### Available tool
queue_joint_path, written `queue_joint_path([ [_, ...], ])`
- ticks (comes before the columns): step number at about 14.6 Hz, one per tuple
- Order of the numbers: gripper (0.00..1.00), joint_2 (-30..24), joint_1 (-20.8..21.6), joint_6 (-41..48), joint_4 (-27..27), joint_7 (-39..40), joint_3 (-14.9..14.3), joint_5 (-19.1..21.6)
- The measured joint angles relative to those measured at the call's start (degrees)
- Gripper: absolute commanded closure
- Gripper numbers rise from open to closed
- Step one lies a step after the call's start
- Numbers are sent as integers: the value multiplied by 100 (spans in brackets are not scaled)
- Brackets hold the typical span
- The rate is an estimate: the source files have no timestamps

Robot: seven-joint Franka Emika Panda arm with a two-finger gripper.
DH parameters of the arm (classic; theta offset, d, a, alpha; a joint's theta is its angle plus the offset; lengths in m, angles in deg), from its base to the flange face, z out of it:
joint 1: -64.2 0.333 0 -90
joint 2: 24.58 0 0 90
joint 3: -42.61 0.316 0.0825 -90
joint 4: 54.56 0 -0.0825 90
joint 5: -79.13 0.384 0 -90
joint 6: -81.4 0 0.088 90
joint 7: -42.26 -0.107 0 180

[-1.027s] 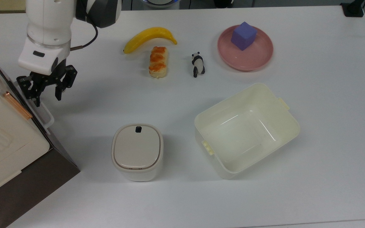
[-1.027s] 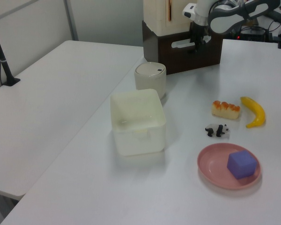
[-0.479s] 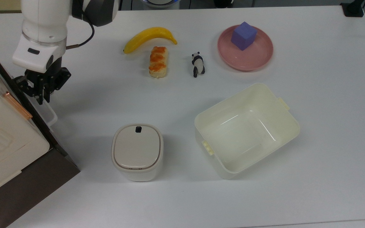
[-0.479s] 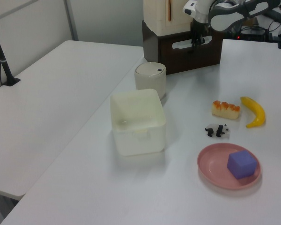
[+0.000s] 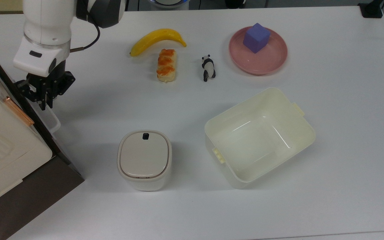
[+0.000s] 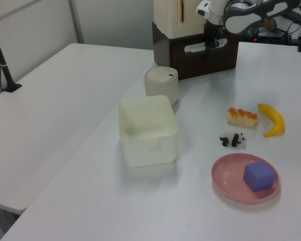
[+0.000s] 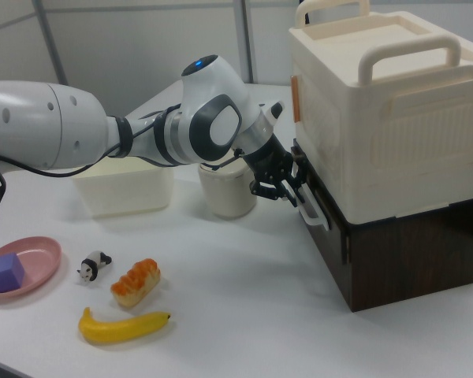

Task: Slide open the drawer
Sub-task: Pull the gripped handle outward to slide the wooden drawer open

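Looking down in the top view, you see the end effector [image 5: 45, 96] at the top view's left, its black fingers [image 5: 42, 104] drawn close together on the near end of the white loop handle [image 5: 50, 118]. That handle belongs to the drawer [image 7: 331, 236], the dark brown front panel under the cream-white appliance [image 7: 386, 118]. In the right view the end effector [image 7: 288, 189] sits right at the handle [image 7: 314, 211], pinching its upper end, and the drawer front looks flush or very nearly flush with the brown cabinet [image 7: 410, 252] around it. In the left view the end effector [image 6: 209, 44] hangs against the same handle [image 6: 203, 47] at the far end of the table [image 6: 190, 201].

The rest of the table holds 7 things. You have a banana [image 5: 157, 39] and a glazed pastry [image 5: 166, 65] just beside each other, and a small panda figure [image 5: 208, 67] near them. A pink plate [image 5: 265, 61] carries 1 purple cube [image 5: 256, 37]. A cream plastic bin [image 5: 307, 133] stands open toward the top view's lower right, and a small lidded container [image 5: 144, 159] stands between it and the cabinet. All of these lie well apart from the arm [image 5: 47, 30].
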Motion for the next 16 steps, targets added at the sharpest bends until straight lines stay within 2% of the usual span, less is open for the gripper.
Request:
queue_joint_path([
  [9,100,-128,145,332,84,-386,7,-64],
  [16,98,-630,608,1022,490,-791,18,-56],
])
